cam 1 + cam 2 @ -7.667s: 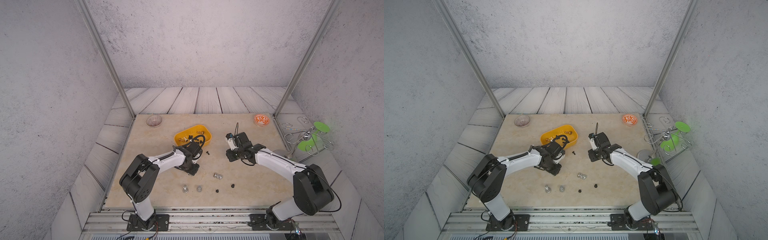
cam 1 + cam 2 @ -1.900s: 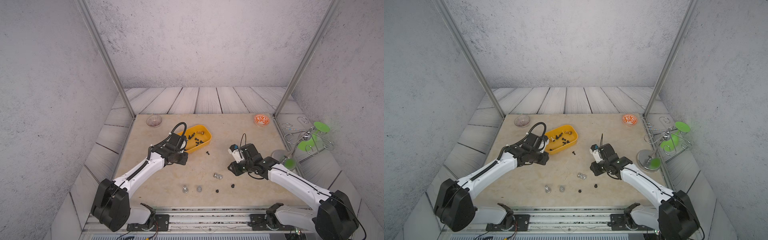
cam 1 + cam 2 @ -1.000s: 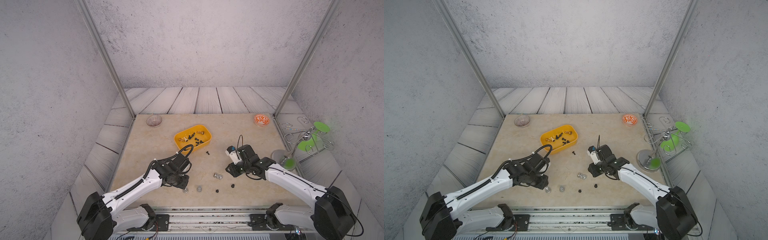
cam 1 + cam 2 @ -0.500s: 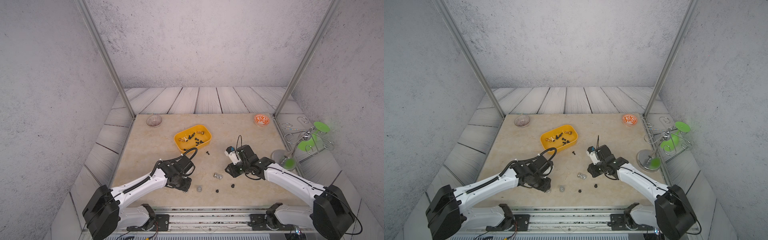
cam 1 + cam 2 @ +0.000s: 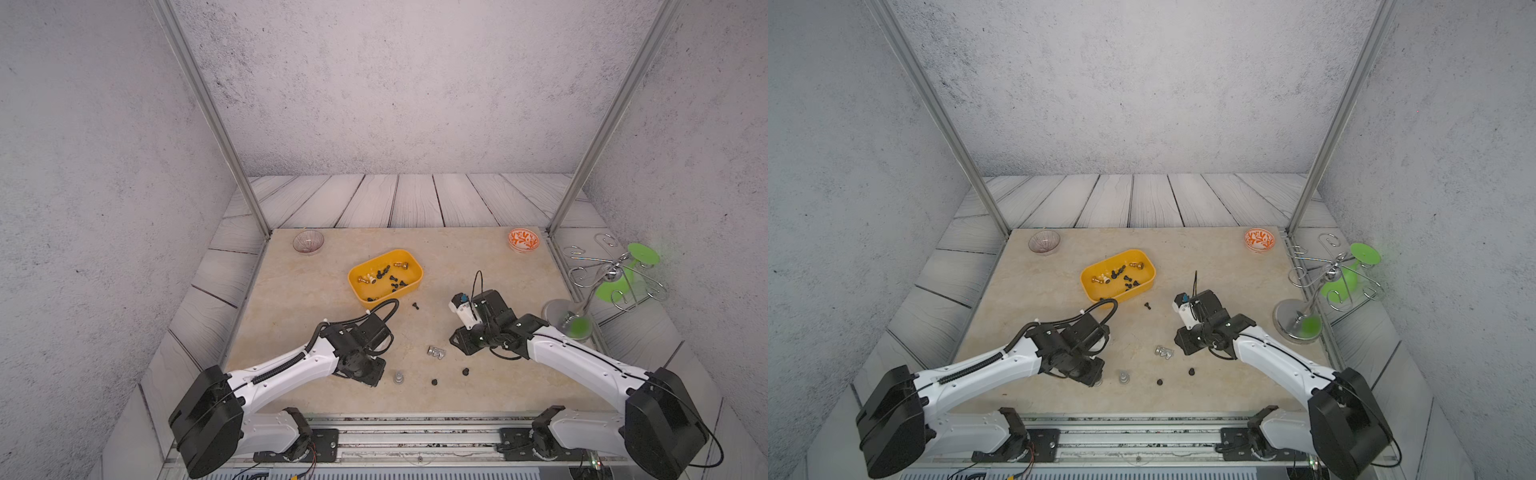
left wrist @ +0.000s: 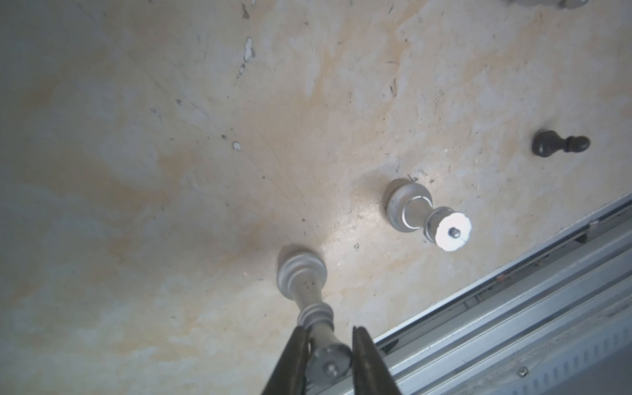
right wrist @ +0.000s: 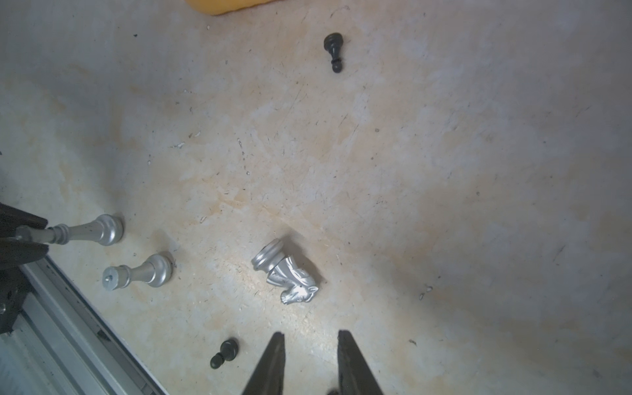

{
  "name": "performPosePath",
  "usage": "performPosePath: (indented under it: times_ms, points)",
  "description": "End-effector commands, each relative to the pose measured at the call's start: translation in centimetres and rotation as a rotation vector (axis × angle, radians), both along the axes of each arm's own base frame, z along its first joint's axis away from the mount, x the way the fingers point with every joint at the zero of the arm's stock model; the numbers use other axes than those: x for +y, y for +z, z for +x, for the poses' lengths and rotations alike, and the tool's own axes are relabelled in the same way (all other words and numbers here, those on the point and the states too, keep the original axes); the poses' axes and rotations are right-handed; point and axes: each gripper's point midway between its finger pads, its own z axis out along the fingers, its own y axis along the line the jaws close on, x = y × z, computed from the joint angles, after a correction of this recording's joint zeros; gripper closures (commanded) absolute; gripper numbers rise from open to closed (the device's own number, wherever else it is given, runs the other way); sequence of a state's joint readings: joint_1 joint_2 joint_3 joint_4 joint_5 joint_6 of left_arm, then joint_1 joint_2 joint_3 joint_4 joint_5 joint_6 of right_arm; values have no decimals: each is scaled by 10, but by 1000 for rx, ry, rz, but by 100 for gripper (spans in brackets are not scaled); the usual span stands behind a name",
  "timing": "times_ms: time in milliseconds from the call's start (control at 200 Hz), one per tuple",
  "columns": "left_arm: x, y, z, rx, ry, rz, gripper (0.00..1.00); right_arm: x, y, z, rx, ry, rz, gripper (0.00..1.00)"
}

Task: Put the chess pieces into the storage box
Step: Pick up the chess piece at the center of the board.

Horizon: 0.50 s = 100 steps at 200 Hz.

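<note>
Pinching the top of an upright silver piece (image 6: 301, 277) near the tabletop's (image 5: 299, 299) front edge, the left claw (image 6: 329, 337) is clamped; the right claw (image 7: 310, 337) hangs parted, empty, near a toppled silver knight (image 7: 285, 273). The storage box (image 5: 354, 286) sits mid-tabletop.

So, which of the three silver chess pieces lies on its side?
The silver knight, near the right end effector. The tall silver piece at the left end effector and the shorter silver piece both stand upright.
</note>
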<state>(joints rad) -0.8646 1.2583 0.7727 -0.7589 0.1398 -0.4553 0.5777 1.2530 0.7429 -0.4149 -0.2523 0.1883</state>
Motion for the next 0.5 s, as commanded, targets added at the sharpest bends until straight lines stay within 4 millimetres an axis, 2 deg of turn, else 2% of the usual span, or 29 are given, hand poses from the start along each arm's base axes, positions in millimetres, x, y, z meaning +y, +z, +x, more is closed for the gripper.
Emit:
performPosePath:
  times_ms: [0, 125, 255, 360, 495]
  points:
    - [5, -6, -3, 7, 9, 30, 78, -1, -8, -3, 27, -8, -16, 71]
    - [3, -4, -1, -1, 12, 19, 84, -2, -8, -2, 24, -14, -19, 71]
    - [1, 6, 2, -18, 7, 10, 85, -3, -8, -3, 25, -17, -22, 71]
    - [-6, 26, 11, -60, -5, -17, 85, -4, -7, -3, 23, -20, -20, 71]
    - [-14, 57, 32, -166, -15, -29, 85, -4, -6, -3, 21, -22, -20, 71]
